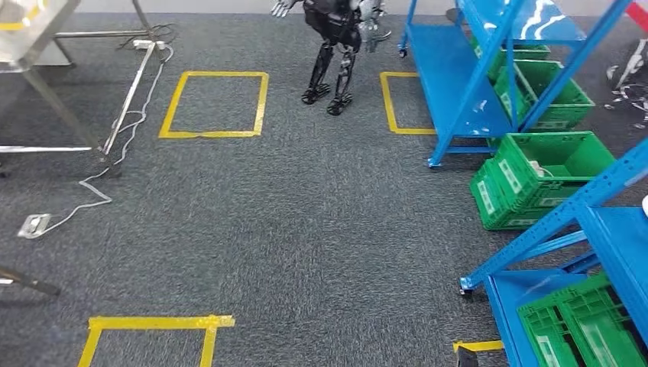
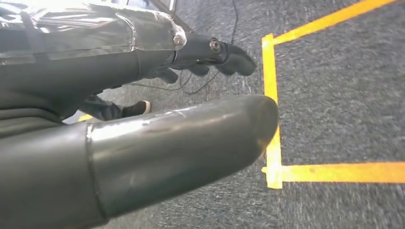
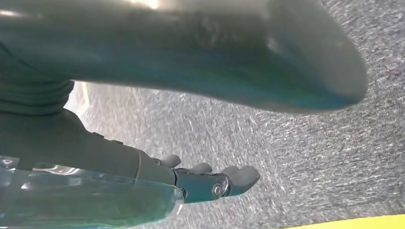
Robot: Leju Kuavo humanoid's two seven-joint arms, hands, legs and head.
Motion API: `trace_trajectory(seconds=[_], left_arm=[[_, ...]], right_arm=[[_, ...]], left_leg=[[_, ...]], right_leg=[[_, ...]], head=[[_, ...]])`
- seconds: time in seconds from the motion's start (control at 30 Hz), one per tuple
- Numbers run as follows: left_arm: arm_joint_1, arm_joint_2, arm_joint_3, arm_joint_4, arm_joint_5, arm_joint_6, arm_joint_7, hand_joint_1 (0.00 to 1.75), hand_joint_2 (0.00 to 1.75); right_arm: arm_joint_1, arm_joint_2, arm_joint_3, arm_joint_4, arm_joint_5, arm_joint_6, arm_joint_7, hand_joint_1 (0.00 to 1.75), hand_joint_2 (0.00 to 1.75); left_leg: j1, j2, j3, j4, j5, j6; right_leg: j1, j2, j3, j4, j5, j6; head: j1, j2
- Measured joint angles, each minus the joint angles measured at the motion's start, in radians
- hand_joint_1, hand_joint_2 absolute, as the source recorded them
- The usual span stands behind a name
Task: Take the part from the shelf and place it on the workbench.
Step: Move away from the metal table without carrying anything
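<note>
— Grey carpet marked with yellow tape squares runs across the room, and blue shelves line the right side with green crates on and beside them. How far along would you say the job is?

— Barely begun, by my reading. The left hand hangs over the carpet beside a taped corner, fingers loosely extended, thumb apart, nothing in it. The right hand is much the same: fingers stretched out over bare carpet, holding nothing.

— And the part itself?

— I can only just pick it out. One green crate on the floor by the nearer shelf has something pale in it, but it is too small to tell what. My guess is the part is the white piece on the upper board of the nearer shelf.

— Any workbench?

— A metal frame stands at the far left with a white cable trailing from it; whether that is the bench, I cannot say. Another humanoid robot stands at the far end.

— So what remains?

— Everything, I judge: reaching the shelf, grasping, carrying across, setting down.
</note>
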Motion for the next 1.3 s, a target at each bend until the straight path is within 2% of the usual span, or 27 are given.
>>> trace_trajectory(seconds=[0.03,0.07,0.13,0.2,0.23,0.27,0.3,0.33,0.37,0.43,0.5,0.53,0.57,0.6,0.67,0.73,0.8,0.87,0.93,1.0,1.03,1.07,1.1,1.17,1.23,1.27,1.3], left_arm=[[0.002,0.0,-0.003,0.0,0.0,-0.001,0.002,0.0,0.0],[0.003,0.001,-0.006,0.0,0.0,-0.001,0.002,0.0,0.0],[0.003,0.004,-0.012,0.0,0.0,-0.001,0.003,0.0,0.0],[0.003,0.005,-0.018,0.0,0.0,-0.003,0.004,0.0,0.0],[0.004,0.005,-0.021,0.0,0.0,-0.003,0.006,0.0,0.0],[0.006,0.004,-0.024,0.0,0.0,-0.004,0.007,0.0,0.0],[0.007,0.005,-0.027,0.0,0.0,-0.004,0.008,0.0,0.0],[0.007,0.005,-0.031,0.0,0.0,-0.004,0.008,0.0,0.0],[0.006,0.006,-0.035,0.0,0.0,-0.004,0.008,0.0,0.0],[0.007,0.007,-0.041,0.0,0.0,-0.004,0.008,0.0,0.0],[0.009,0.008,-0.045,0.0,0.0,-0.004,0.008,0.0,0.0],[0.009,0.008,-0.047,0.0,0.001,-0.003,0.008,0.0,0.0],[0.008,0.008,-0.05,0.0,0.001,-0.003,0.008,0.0,0.0],[0.008,0.008,-0.052,0.0,0.001,-0.003,0.008,0.0,0.0],[0.004,0.008,-0.059,0.0,0.001,-0.003,0.007,0.0,0.0],[0.0,0.008,-0.064,0.0,0.001,-0.003,0.004,0.0,0.0],[-0.001,0.007,-0.066,0.0,0.002,-0.003,0.003,0.0,0.0],[-0.002,0.006,-0.071,0.0,0.001,-0.003,0.002,0.0,0.0],[-0.001,0.007,-0.078,0.0,0.001,-0.005,0.003,0.0,0.0],[0.003,0.007,-0.083,0.0,0.001,-0.009,0.005,0.0,0.0],[0.004,0.008,-0.085,0.0,0.001,-0.012,0.007,0.0,0.0],[0.005,0.008,-0.087,0.0,0.001,-0.014,0.007,0.0,0.0],[0.006,0.009,-0.088,0.0,0.001,-0.015,0.008,0.0,0.0],[0.006,0.009,-0.093,0.0,0.001,-0.016,0.008,0.0,0.0],[0.008,0.008,-0.1,0.0,0.001,-0.017,0.008,0.0,0.0],[0.009,0.008,-0.104,0.0,0.001,-0.016,0.008,0.0,0.0],[0.01,0.008,-0.107,0.0,0.002,-0.016,0.009,0.0,0.0]], right_arm=[[0.001,0.001,0.0,0.0,0.002,0.0,0.0,0.0,0.0],[0.003,0.001,0.0,0.0,0.003,0.0,0.001,0.0,0.0],[0.006,0.004,0.0,0.002,0.005,0.0,0.007,0.0,0.0],[0.0,0.005,0.0,0.004,0.006,-0.002,0.016,0.0,0.0],[-0.002,0.006,0.001,0.004,0.007,-0.003,0.021,0.0,0.0],[-0.003,0.007,0.001,0.004,0.007,-0.005,0.025,0.0,0.0],[-0.001,0.007,0.001,0.005,0.008,-0.006,0.029,0.0,0.0],[0.001,0.007,0.001,0.005,0.008,-0.007,0.031,0.0,0.0],[0.001,0.007,0.001,0.005,0.008,-0.008,0.033,0.0,0.0],[-0.004,0.006,0.001,0.006,0.008,-0.009,0.034,0.0,0.0],[-0.006,0.008,0.001,0.006,0.008,-0.009,0.034,0.0,0.0],[-0.003,0.01,0.001,0.006,0.008,-0.009,0.034,0.0,0.0],[0.001,0.012,0.001,0.006,0.008,-0.009,0.033,0.0,0.0],[0.005,0.013,0.001,0.007,0.008,-0.009,0.032,0.0,0.0],[0.005,0.014,0.002,0.009,0.008,-0.007,0.028,0.0,0.0],[0.004,0.014,0.002,0.009,0.008,-0.005,0.019,0.0,0.0],[0.008,0.014,0.002,0.009,0.008,-0.001,0.011,0.0,0.0],[0.011,0.015,0.002,0.01,0.008,0.002,0.005,0.0,0.0],[0.006,0.016,0.002,0.011,0.008,0.006,0.001,0.0,0.0],[0.001,0.018,0.002,0.012,0.008,0.007,0.0,0.0,0.0],[0.001,0.02,0.002,0.012,0.008,0.007,0.0,0.0,0.0],[0.002,0.02,0.002,0.012,0.008,0.008,0.0,0.0,0.0],[0.003,0.021,0.002,0.013,0.008,0.008,0.0,0.0,0.0],[0.003,0.022,0.002,0.014,0.007,0.009,0.0,0.0,0.0],[-0.001,0.022,0.002,0.014,0.006,0.01,0.0,0.0,0.0],[-0.002,0.022,0.002,0.014,0.005,0.01,0.001,0.0,0.0],[-0.001,0.022,0.003,0.014,0.005,0.01,0.001,0.0,0.0]], left_leg=[[0.0,0.0,-0.015,-0.002,0.027,0.0],[0.001,-0.003,-0.008,-0.044,0.072,0.0],[0.009,-0.064,0.028,-0.163,0.153,-0.001],[0.016,-0.114,0.052,-0.228,0.171,0.002],[0.015,-0.109,0.054,-0.234,0.166,0.005],[0.015,-0.091,0.059,-0.243,0.164,0.009],[0.015,-0.074,0.064,-0.247,0.163,0.014],[0.016,-0.055,0.069,-0.25,0.161,0.019],[0.016,-0.036,0.075,-0.254,0.16,0.024],[0.011,0.006,0.083,-0.256,0.152,0.031],[0.007,0.047,0.09,-0.255,0.142,0.031],[0.007,0.064,0.095,-0.255,0.137,0.03],[0.006,0.079,0.102,-0.255,0.131,0.028],[0.006,0.09,0.11,-0.256,0.126,0.026],[0.006,0.109,0.121,-0.259,0.117,0.02],[0.006,0.122,0.126,-0.264,0.113,0.01],[0.01,0.13,0.135,-0.267,0.108,-0.002],[0.014,0.075,0.13,-0.237,0.083,-0.009],[0.014,0.008,0.075,-0.127,0.03,-0.01],[0.012,-0.001,-0.002,-0.007,-0.001,-0.008],[0.011,0.001,-0.024,0.012,0.011,-0.007],[0.009,0.001,-0.026,-0.01,0.045,-0.005],[0.009,-0.008,-0.01,-0.068,0.093,-0.003],[0.012,-0.061,0.034,-0.19,0.163,0.002],[0.013,-0.103,0.056,-0.241,0.172,0.006],[0.013,-0.104,0.058,-0.247,0.168,0.007],[0.013,-0.09,0.061,-0.251,0.167,0.011]], right_leg=[[0.0,0.018,0.003,0.004,-0.005,0.001],[-0.001,0.035,0.008,0.01,-0.011,0.003],[-0.004,0.064,0.01,0.023,-0.026,0.011],[-0.008,0.094,-0.002,0.037,-0.034,0.021],[-0.011,0.111,-0.007,0.039,-0.033,0.027],[-0.014,0.131,-0.012,0.04,-0.032,0.032],[-0.015,0.133,-0.015,0.041,-0.034,0.037],[-0.014,0.116,-0.022,0.054,-0.042,0.043],[-0.013,0.085,-0.038,0.085,-0.06,0.049],[-0.015,0.012,-0.104,0.204,-0.114,0.06],[-0.022,-0.014,-0.171,0.314,-0.143,0.067],[-0.024,-0.017,-0.179,0.322,-0.129,0.068],[-0.026,-0.021,-0.165,0.288,-0.095,0.067],[-0.026,-0.028,-0.133,0.222,-0.052,0.065],[-0.017,-0.066,-0.068,0.094,-0.006,0.055],[-0.003,-0.09,-0.046,0.051,-0.013,0.044],[0.001,-0.077,-0.039,0.039,-0.013,0.034],[-0.003,-0.059,-0.023,0.023,-0.01,0.024],[-0.007,-0.038,-0.013,0.016,-0.01,0.015],[-0.008,-0.008,-0.009,0.017,-0.014,0.011],[-0.007,0.008,-0.006,0.018,-0.016,0.01],[-0.007,0.024,-0.001,0.019,-0.019,0.011],[-0.008,0.039,0.004,0.02,-0.023,0.014],[-0.011,0.067,0.009,0.027,-0.033,0.022],[-0.017,0.094,0.002,0.032,-0.039,0.034],[-0.02,0.109,-0.002,0.032,-0.038,0.041],[-0.023,0.124,-0.005,0.029,-0.037,0.047]], head=[[-0.005,0.0],[-0.009,0.0],[-0.017,0.0],[-0.018,0.0],[-0.018,0.0],[-0.017,0.0],[-0.016,0.0],[-0.013,0.0],[-0.006,0.0],[0.01,0.0],[0.015,0.0],[0.016,0.0],[0.017,0.0],[0.019,0.0],[0.021,0.0],[0.02,0.0],[0.019,0.0],[0.017,0.0],[0.008,0.0],[-0.003,0.0],[-0.009,0.0],[-0.014,0.0],[-0.017,0.0],[-0.021,0.0],[-0.022,0.0],[-0.022,0.0],[-0.022,0.0]])
